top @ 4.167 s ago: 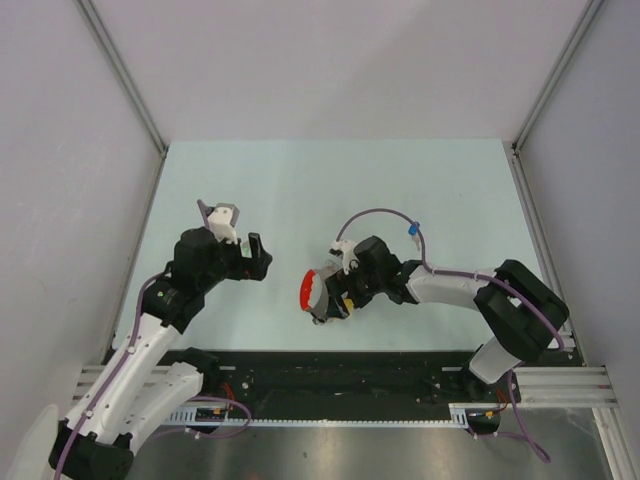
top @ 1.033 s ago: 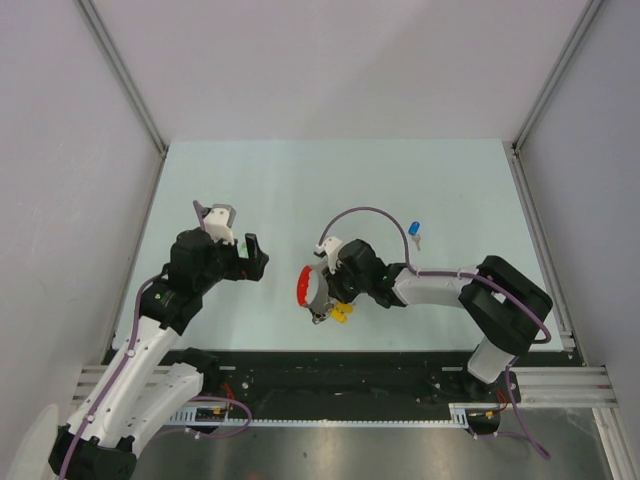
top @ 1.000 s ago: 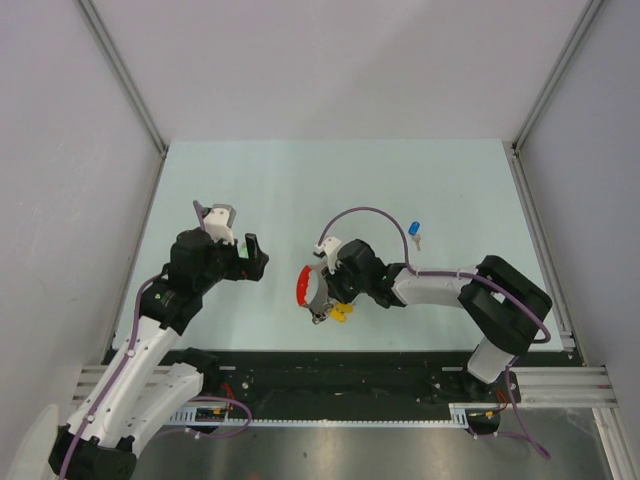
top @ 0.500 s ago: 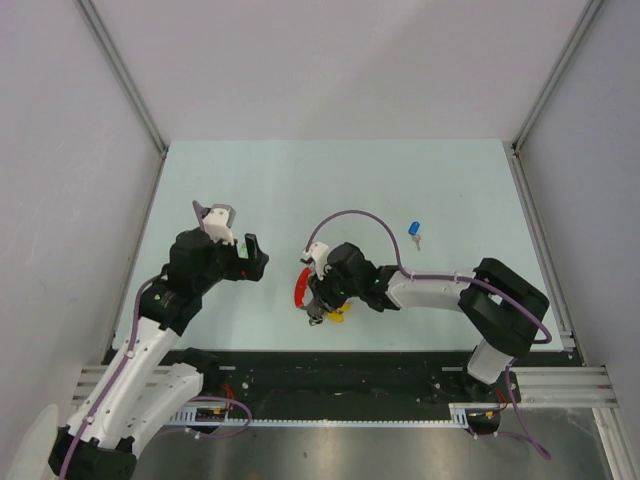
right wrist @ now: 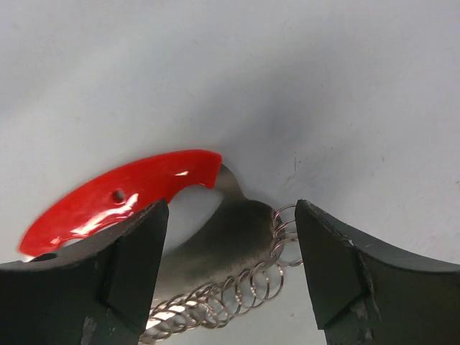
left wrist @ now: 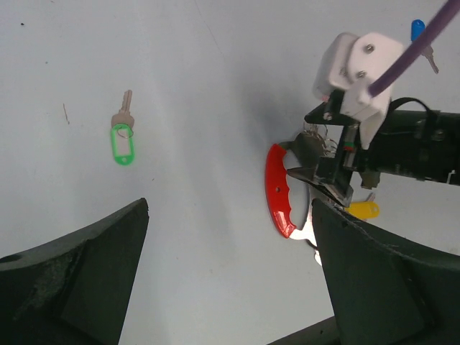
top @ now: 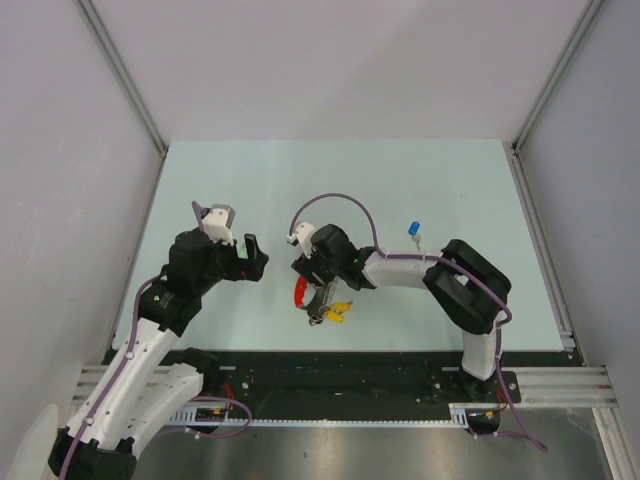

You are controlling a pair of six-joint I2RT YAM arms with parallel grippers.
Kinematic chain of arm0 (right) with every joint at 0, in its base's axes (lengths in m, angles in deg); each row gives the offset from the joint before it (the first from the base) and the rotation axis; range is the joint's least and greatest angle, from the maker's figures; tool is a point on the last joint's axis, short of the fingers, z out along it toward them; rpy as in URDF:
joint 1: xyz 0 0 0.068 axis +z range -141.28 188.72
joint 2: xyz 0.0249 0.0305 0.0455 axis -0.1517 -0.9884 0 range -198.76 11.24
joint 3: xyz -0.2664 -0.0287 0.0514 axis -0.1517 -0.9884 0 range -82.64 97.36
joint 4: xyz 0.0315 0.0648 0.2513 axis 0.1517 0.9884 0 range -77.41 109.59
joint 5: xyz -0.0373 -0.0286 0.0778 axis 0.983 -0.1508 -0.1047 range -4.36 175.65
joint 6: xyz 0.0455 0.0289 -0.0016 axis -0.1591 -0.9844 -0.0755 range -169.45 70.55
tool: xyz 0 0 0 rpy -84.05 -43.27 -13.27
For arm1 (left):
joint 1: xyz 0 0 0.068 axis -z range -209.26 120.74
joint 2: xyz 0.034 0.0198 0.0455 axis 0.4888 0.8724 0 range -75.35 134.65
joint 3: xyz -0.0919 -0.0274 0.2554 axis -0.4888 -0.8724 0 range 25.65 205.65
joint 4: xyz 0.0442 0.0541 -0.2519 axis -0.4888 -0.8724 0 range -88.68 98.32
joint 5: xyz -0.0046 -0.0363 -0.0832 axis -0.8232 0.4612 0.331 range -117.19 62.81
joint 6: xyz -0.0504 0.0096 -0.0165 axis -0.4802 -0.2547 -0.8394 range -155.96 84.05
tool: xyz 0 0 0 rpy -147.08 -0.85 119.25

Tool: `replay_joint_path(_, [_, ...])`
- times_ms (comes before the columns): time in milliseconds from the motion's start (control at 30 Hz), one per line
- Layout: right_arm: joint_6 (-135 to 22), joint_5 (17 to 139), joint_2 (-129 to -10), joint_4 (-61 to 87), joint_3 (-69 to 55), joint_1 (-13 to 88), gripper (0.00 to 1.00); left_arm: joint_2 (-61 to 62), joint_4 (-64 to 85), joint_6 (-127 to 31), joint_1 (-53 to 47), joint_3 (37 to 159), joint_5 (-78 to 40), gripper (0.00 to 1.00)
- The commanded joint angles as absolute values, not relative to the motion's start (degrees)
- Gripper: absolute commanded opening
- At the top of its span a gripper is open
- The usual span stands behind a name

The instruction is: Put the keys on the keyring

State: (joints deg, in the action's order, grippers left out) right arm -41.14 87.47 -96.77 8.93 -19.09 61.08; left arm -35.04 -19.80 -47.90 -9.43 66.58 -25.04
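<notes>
I see the pale table (top: 400, 180) with both arms reaching over it from the near edge. The right arm (top: 450, 280) stretches leftwards across the middle. The left arm (top: 150, 340) rises over the near left part.

Right gripper (right wrist: 230, 215): the jaws are spread. They stand on either side of the keyring (top: 318, 298), with table surface showing between the metal and each finger. Nothing is pinched. The wrist view shows the grey metal body and a coil of small wire rings in the gap. The curved red piece (right wrist: 122, 198) runs off to the left behind the left-hand finger.

Left gripper (left wrist: 230, 215): the jaws are spread wide and hold nothing. It hangs above the table, left of the keyring and apart from it.

The keyring lies on the table near the near edge, a little left of centre. A yellow tag (top: 342, 308) sticks out on its near right side.

The blue key (top: 413, 231) lies loose on the table to the right of the keyring and farther back, well apart from it. It is just beyond the right arm's forearm.

The green key (left wrist: 122, 140) lies flat and loose on the left side, well apart from the keyring. From the overhead camera the left gripper mostly hides it.
</notes>
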Motion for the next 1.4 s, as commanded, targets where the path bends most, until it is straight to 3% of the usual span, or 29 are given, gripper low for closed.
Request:
replay_joint_path(0, [-37.3, 93.5, -99.3, 10.5, -16.3, 61.4, 0.77, -35.9, -19.3, -44.9, -9.9, 66.3, -23.4, 1.00])
replay_joint_path(200, [-39.0, 97.9, -100.6, 12.3, -16.3, 60.3, 0.77, -36.0, -19.3, -45.0, -9.9, 66.3, -23.3, 1.00])
replay_joint_path(467, [-51.6, 107.0, -98.5, 28.0, -16.9, 58.1, 0.75, -36.3, -19.1, -45.0, -9.9, 66.2, -23.3, 1.00])
replay_joint_path(700, [-63.2, 106.0, -93.0, 37.3, -20.3, 59.5, 0.74, -36.6, -18.9, -44.9, -9.9, 66.1, -23.0, 1.00])
replay_joint_path(933, [-60.5, 104.9, -86.5, 34.7, -21.0, 60.8, 0.70, -36.8, -18.8, -44.9, -9.9, 66.0, -22.7, 1.00])
replay_joint_path(1033, [-60.1, 103.6, -85.3, 33.4, -21.0, 59.5, 0.62, -36.9, -18.8, -44.9, -9.9, 66.0, -22.8, 1.00])
replay_joint_path(1133, [-59.8, 103.2, -85.4, 34.1, -21.0, 58.6, 0.45, -37.0, -18.8, -44.9, -9.9, 65.9, -22.9, 1.00])
replay_joint_path(1167, [-59.7, 103.3, -85.7, 34.2, -21.0, 58.6, 0.34, -37.0, -18.8, -44.9, -9.9, 65.9, -22.8, 1.00])
replay_joint_path(1267, [-58.9, 102.5, -85.9, 34.9, -21.0, 58.7, 0.22, -37.0, -18.8, -44.9, -9.9, 65.9, -22.5, 1.00])
replay_joint_path(1367, [-57.1, 101.3, -86.3, 34.8, -21.0, 59.4, 0.19, -36.9, -18.7, -45.0, -9.9, 65.9, -22.5, 1.00])
